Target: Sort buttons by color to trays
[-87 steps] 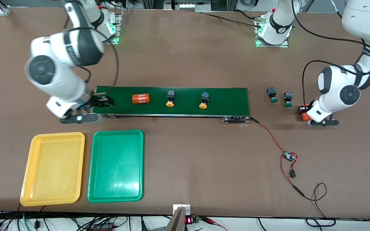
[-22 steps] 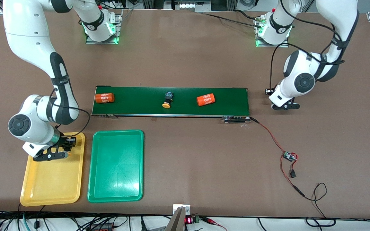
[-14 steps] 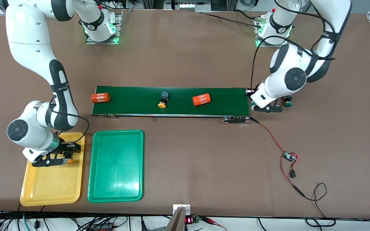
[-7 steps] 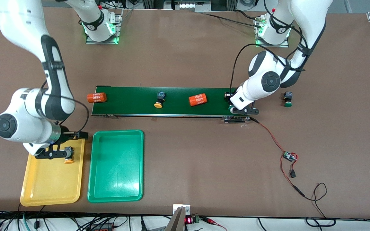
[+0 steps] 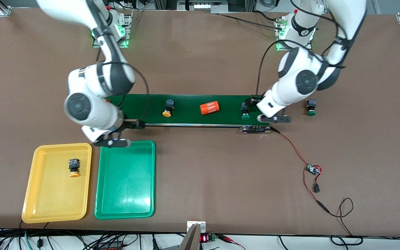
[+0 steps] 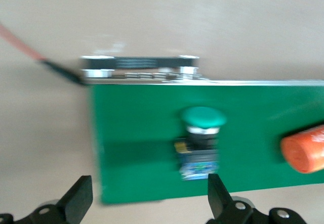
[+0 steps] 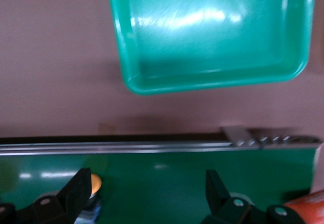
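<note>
The left gripper [image 6: 147,201] hangs wide open and empty just above a green button [image 6: 201,140] on the belt [image 5: 193,104], while the right gripper [image 7: 144,196], wide open and empty too, hangs over the belt's edge beside the green tray [image 5: 125,180].

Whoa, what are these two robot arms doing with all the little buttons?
They are sorting buttons by color. One yellow button lies in the yellow tray; the green tray holds none. The right tool hangs open and empty above the belt near the trays. The left tool is open above a green button on the belt's end toward the left arm. A second yellow button lies on the belt, and a second green button sits on the table.
</note>
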